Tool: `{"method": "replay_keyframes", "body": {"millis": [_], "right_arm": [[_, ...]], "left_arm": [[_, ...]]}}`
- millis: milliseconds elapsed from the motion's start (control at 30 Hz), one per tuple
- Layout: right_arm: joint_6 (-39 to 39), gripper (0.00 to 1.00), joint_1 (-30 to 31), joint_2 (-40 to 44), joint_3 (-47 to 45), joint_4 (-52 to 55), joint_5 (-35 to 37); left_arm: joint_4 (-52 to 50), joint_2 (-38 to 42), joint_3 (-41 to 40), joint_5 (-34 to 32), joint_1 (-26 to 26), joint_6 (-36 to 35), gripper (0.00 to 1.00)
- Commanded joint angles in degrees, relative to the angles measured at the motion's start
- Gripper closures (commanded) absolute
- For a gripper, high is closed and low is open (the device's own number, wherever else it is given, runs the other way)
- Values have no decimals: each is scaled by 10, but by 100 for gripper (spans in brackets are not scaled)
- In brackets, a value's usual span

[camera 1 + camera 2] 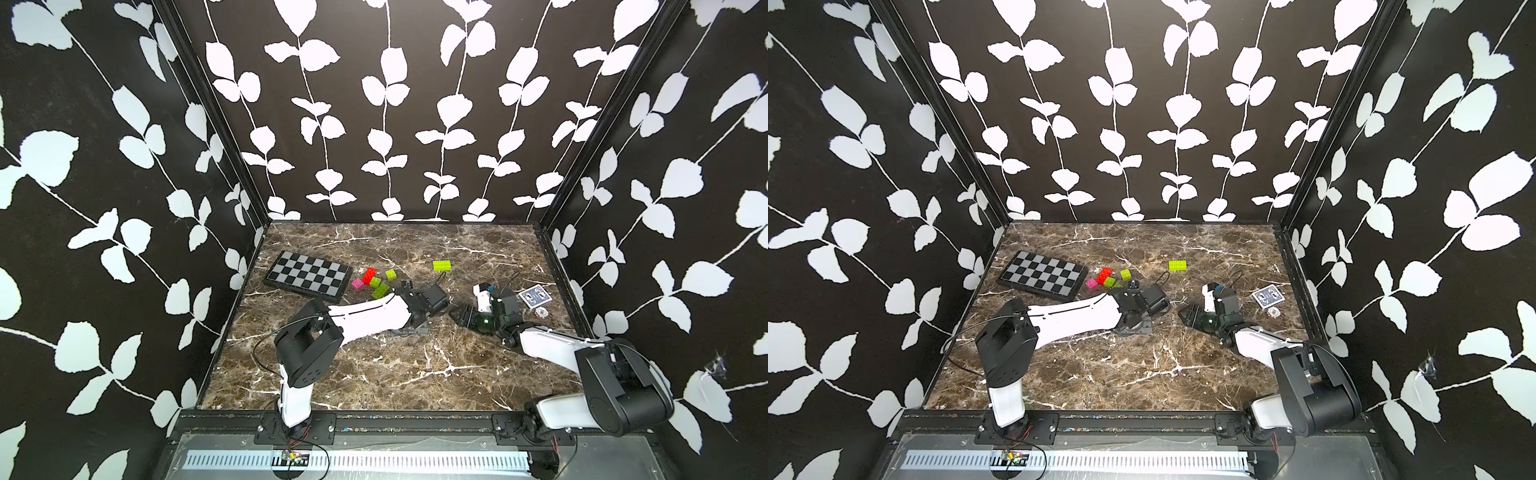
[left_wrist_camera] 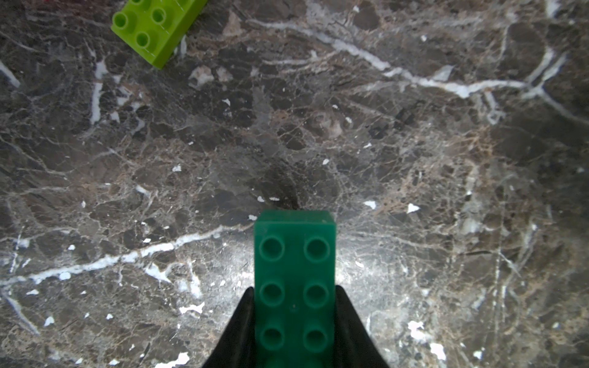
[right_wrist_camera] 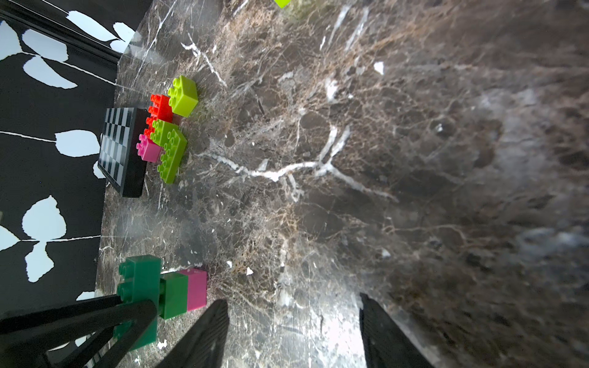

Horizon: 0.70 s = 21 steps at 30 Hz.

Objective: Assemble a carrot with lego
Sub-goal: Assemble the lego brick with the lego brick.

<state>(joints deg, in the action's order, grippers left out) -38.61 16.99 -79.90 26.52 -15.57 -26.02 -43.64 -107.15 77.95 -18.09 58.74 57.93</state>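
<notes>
Left gripper (image 2: 294,290): jaws pinching the wide dark-green brick of the part-built carrot (image 3: 173,294), a green-and-pink stack at the centre of the counter (image 1: 395,374). Right gripper (image 3: 293,299): jaws spread, empty, just right of it. Loose lego (image 1: 376,282) lies far-left beside the chessboard (image 1: 309,276). One lime brick (image 1: 441,265) sits apart, farther right.

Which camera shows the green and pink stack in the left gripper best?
The right wrist view: the stack shows side-on, from long green brick to pink brick. The left wrist view shows only the long green brick's studs. Both top views hide it under the left arm.
</notes>
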Motion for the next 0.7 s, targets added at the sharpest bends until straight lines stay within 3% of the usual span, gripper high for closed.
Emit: {"method": "replay_keyframes", "body": {"millis": [0,333,667], "right_arm": [[-4,34,-2,0,-16,-15,-4],[-5,34,-3,2,-19,-15,-4],[-7,34,-2,5,-27,-16,-2]], "left_arm": [[-28,25,-20,-4,2,-4,100],[-12,15,-41,27,1,-1,100],[-39,-1,-74,110,-8,-29,100]]}}
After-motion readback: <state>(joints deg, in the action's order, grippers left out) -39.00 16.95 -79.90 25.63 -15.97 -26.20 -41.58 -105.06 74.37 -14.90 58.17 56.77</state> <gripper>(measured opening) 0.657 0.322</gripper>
